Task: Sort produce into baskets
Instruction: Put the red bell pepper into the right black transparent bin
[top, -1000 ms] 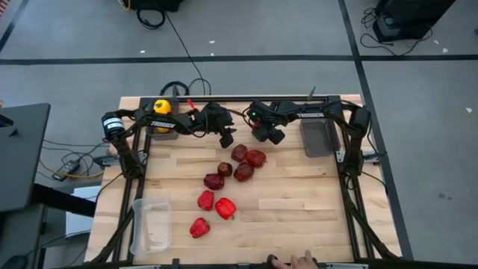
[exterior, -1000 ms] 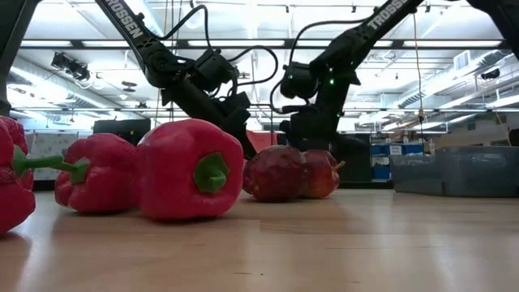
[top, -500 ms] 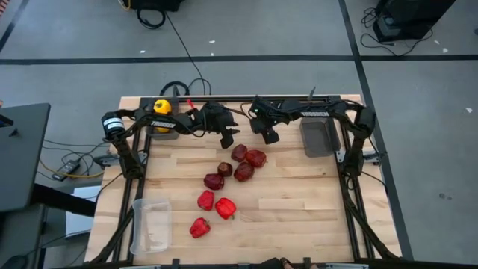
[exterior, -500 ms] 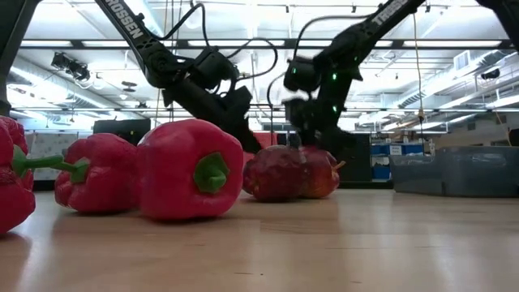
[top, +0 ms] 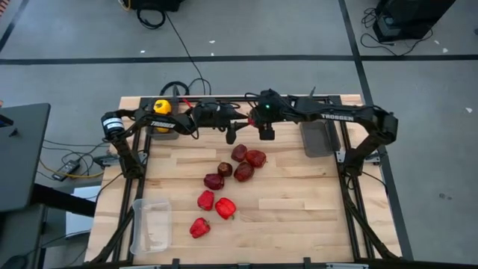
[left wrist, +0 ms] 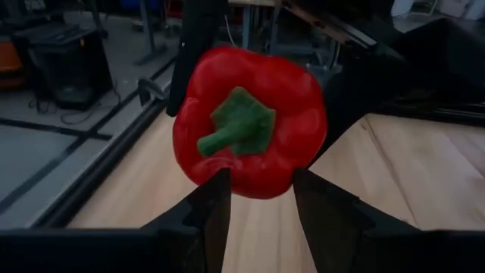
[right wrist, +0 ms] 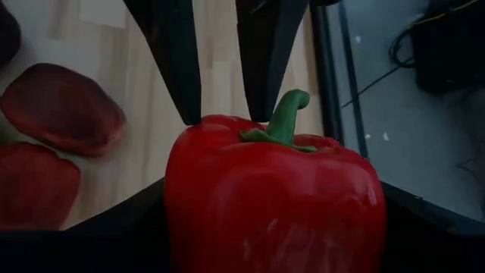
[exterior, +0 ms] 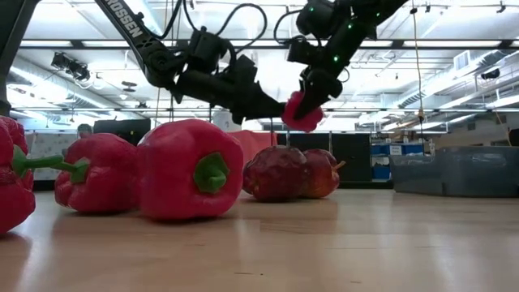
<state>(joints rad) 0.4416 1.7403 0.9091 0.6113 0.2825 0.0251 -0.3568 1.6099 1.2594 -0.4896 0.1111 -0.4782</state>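
Holding a red pepper (exterior: 302,112) aloft near the table's far edge (top: 239,98), my right gripper (top: 267,134) clasps it; my left gripper (top: 231,135), half-parted and empty, faces it. Bare wood (top: 299,202) lies below.

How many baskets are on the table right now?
3. A dark grey basket beside the left arm, by a yellow pepper; a second dark grey basket beside the right arm; a clear basket at the table's left edge. None looks hidden.
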